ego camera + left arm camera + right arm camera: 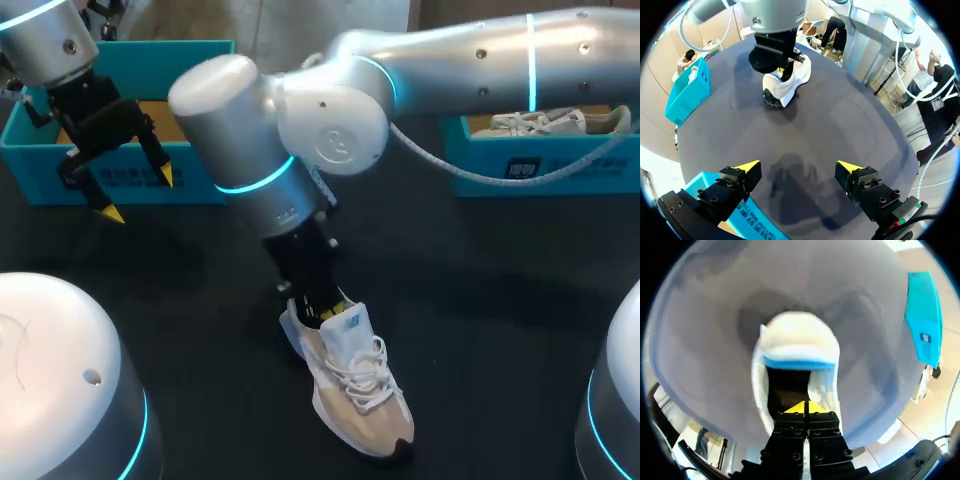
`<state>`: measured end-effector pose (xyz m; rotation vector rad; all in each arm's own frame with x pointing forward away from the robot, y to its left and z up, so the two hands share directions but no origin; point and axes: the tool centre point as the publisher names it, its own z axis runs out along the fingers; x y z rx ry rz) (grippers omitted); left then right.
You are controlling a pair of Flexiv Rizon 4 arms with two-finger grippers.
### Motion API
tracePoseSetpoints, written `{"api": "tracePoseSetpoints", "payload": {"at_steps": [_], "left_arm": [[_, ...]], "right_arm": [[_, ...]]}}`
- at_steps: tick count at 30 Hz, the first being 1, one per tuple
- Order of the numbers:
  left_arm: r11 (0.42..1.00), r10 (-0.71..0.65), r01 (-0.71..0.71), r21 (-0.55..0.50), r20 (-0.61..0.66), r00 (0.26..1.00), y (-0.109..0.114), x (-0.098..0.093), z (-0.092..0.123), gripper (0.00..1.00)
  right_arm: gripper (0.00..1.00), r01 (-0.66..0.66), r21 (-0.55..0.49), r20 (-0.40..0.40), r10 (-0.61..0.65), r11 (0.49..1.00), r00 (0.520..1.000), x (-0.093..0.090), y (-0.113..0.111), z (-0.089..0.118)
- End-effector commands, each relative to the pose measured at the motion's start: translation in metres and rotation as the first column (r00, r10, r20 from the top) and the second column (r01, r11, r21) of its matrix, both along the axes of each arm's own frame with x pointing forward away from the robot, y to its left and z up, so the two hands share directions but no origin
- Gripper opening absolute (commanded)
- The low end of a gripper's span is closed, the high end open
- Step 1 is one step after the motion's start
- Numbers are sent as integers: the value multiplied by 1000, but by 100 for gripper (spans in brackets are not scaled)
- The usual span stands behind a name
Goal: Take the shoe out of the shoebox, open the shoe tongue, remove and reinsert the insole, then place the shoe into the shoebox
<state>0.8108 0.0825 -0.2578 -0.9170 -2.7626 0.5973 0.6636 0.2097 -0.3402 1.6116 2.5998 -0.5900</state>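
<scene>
A white and beige sneaker [355, 385] lies on the dark table, toe toward the front edge. My right arm comes in from the right past the middle. Its gripper [322, 312] points down into the shoe's heel opening. In the right wrist view the gripper [805, 408] is shut, its yellow tips pressed together inside the shoe's opening [785, 387], with nothing seen between them. My left gripper [140, 195] hangs open over the front wall of the teal shoebox [40, 165] at the back left. In the left wrist view that gripper [799, 166] holds nothing, and the sneaker [787, 82] lies far ahead of it.
A second teal box [560, 160] at the back right holds another white shoe [545, 122]; in the left wrist view this box [687, 95] stands off to one side of the sneaker. Two white robot bases [60, 370] [615, 400] flank the table's front.
</scene>
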Motion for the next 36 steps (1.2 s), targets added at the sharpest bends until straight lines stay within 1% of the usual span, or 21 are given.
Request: {"api": "tracePoseSetpoints", "payload": {"at_steps": [1,9,13,17,22,26,29,33,35,36], "left_arm": [[1000,0,0,2,1,1000,1,0,0,100],[1000,0,0,2,1,1000,1,0,0,100],[1000,0,0,2,1,1000,1,0,0,100],[1000,0,0,2,1,1000,1,0,0,100],[1000,0,0,2,1,1000,1,0,0,100],[1000,0,0,2,1,1000,1,0,0,100],[1000,0,0,2,1,1000,1,0,0,100],[1000,0,0,2,1,1000,1,0,0,100],[1000,0,0,2,1,1000,1,0,0,100],[1000,0,0,2,1,1000,1,0,0,100]], "right_arm": [[0,-15,55,39,13,998,999,6,-3,1],[0,-33,114,75,25,993,997,23,3,-14],[0,-35,156,103,19,987,995,23,3,-23],[0,0,213,127,-27,977,992,11,1,-36],[0,34,274,120,-69,961,990,-4,3,-54],[0,69,309,128,-114,949,985,-18,1,-62],[0,91,312,119,-134,946,984,-26,0,-66],[0,138,290,82,-168,947,982,-42,-3,-68],[0,151,279,80,-180,948,980,-49,-5,-65],[0,150,271,92,-181,951,979,-50,-4,-60]]}}
